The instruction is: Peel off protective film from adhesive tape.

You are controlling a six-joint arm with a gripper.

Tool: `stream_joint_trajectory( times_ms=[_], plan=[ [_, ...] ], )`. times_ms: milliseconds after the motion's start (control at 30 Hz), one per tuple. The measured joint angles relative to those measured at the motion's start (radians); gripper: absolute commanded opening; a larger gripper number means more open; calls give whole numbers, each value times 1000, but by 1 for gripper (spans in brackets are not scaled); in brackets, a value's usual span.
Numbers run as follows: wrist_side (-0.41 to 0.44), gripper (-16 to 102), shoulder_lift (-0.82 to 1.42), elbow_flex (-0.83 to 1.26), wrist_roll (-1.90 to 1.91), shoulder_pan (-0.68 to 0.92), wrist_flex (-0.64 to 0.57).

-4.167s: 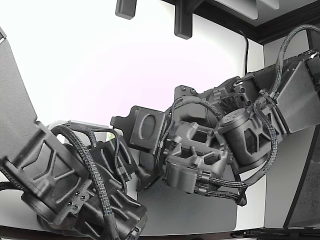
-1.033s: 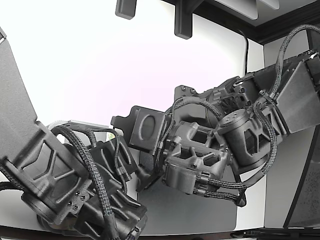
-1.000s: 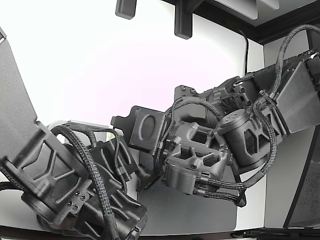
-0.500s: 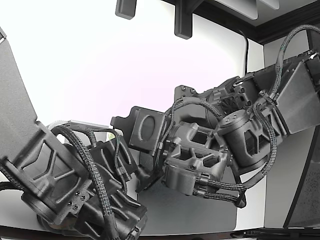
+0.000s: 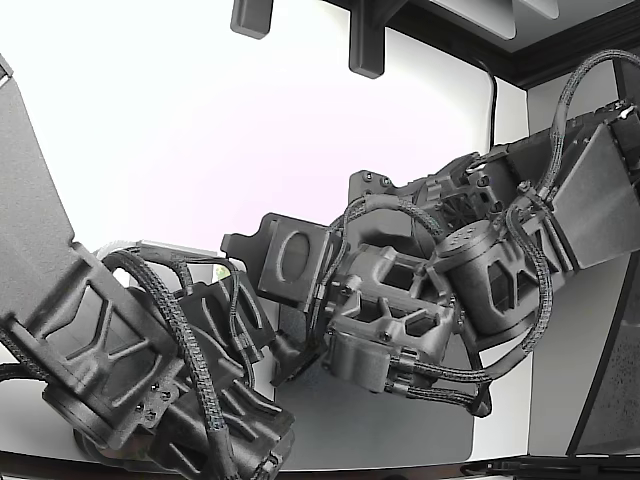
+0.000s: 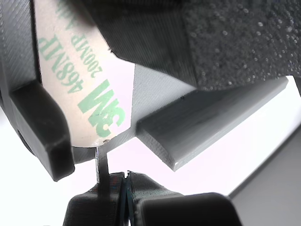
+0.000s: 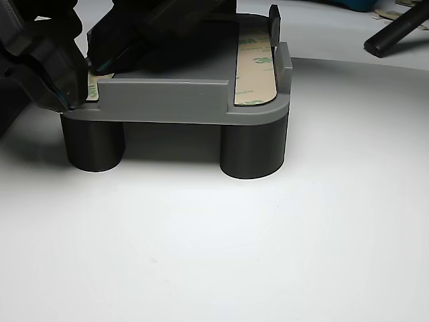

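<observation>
Clearly the protective film (image 6: 89,94), thin and flimsy, lies on the grey fixture (image 7: 167,100) at the wrist view's upper left. Below it, the gripper (image 6: 123,188) looks to be at the film's lower edge, likely the best hold.

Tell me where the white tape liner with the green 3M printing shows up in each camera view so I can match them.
Exterior view: not visible; the two dark arms block the work area.
Wrist view: the white liner strip with green 3M printing runs diagonally beside the grey raised bar.
Other view: one liner strip lies on the right end of the grey plastic fixture.
Shared landmark: the grey fixture, in the wrist and other views.
</observation>
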Motion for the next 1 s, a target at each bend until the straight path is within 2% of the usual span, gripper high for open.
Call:
stream_joint_trajectory(
  times_ms=[1000],
  plan=[
    [2, -10, -6, -8, 17, 8, 6]
  ],
)
